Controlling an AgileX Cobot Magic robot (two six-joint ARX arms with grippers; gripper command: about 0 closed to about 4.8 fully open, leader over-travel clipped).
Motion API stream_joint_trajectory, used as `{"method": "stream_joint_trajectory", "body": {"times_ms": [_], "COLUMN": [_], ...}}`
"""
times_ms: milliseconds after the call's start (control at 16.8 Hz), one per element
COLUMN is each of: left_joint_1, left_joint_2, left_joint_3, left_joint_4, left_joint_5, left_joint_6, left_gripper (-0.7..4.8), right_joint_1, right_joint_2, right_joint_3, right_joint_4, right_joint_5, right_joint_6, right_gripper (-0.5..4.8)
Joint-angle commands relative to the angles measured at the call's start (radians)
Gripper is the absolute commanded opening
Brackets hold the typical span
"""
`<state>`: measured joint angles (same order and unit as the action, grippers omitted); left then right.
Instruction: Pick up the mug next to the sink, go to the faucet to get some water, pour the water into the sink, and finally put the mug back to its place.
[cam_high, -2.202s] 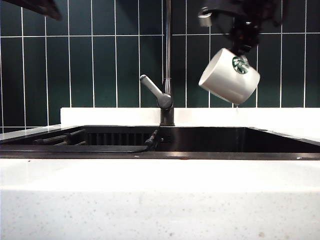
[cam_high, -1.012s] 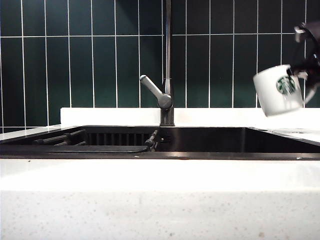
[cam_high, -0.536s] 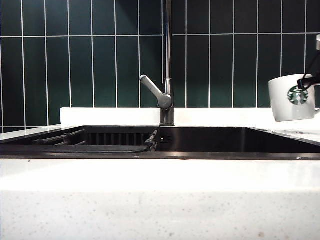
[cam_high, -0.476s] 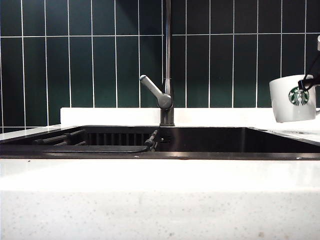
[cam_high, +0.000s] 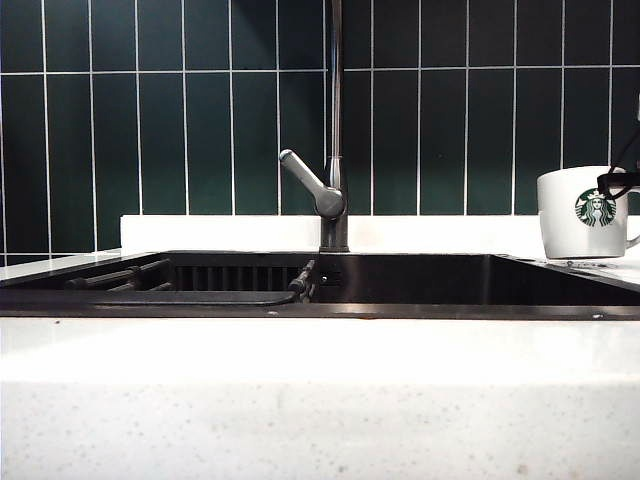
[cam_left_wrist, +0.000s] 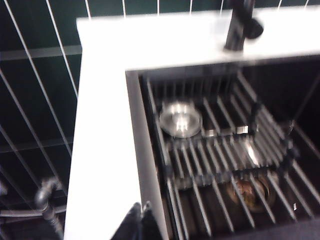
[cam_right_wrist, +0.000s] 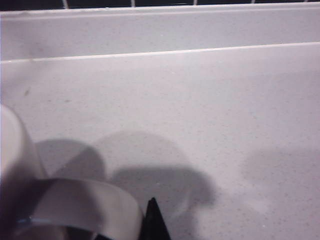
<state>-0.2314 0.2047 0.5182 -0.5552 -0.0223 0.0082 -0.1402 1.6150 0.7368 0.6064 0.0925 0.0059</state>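
Mug (cam_high: 583, 213): white ceramic, green siren logo facing the exterior camera. Located at the far right of that view, on or just above the white worktop (cam_high: 320, 350) beside the sink (cam_high: 400, 280); contact cannot be confirmed. Two seconds earlier it was tipped over the basin; it has since been carried right, righted and lowered. Pouring is judged finished, the put-back nearly done, release outstanding.

Left to right: left tool (cam_left_wrist: 139, 225), pinched shut and empty, over the worktop edge at the sink's left end; drain rack (cam_left_wrist: 220, 150); faucet (cam_high: 335, 130) with grey lever; mug; right tool (cam_right_wrist: 152, 220), narrowly closed at the mug's handle.

Orientation: long axis vertical, mouth upward.
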Motion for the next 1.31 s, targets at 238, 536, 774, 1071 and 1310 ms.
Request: {"method": "stream_joint_trajectory", "body": {"times_ms": [238, 536, 774, 1071, 1310], "left_joint_1": [0.000, 0.000, 0.000, 0.000, 0.000], "left_joint_2": [0.000, 0.000, 0.000, 0.000, 0.000], "left_joint_3": [-0.003, -0.003, -0.003, -0.003, -0.003], "left_joint_4": [0.018, 0.018, 0.018, 0.009, -0.008], "left_joint_5": [0.046, 0.108, 0.177, 0.272, 0.272], "left_joint_6": [0.006, 0.005, -0.008, -0.009, -0.009], "left_gripper": [-0.06, -0.05, -0.06, -0.06, -0.06], "right_joint_1": [0.001, 0.000, 0.001, 0.000, 0.000], "right_joint_2": [-0.013, -0.077, -0.164, -0.180, -0.166], "right_joint_3": [0.009, 0.008, 0.008, 0.008, 0.007], "right_joint_4": [-0.013, -0.146, -0.281, -0.333, -0.350], "right_joint_5": [-0.021, -0.020, -0.021, -0.016, 0.048], "right_joint_6": [0.020, 0.019, 0.020, 0.019, 0.019], "right_gripper": [0.58, 0.59, 0.59, 0.60, 3.67]}}
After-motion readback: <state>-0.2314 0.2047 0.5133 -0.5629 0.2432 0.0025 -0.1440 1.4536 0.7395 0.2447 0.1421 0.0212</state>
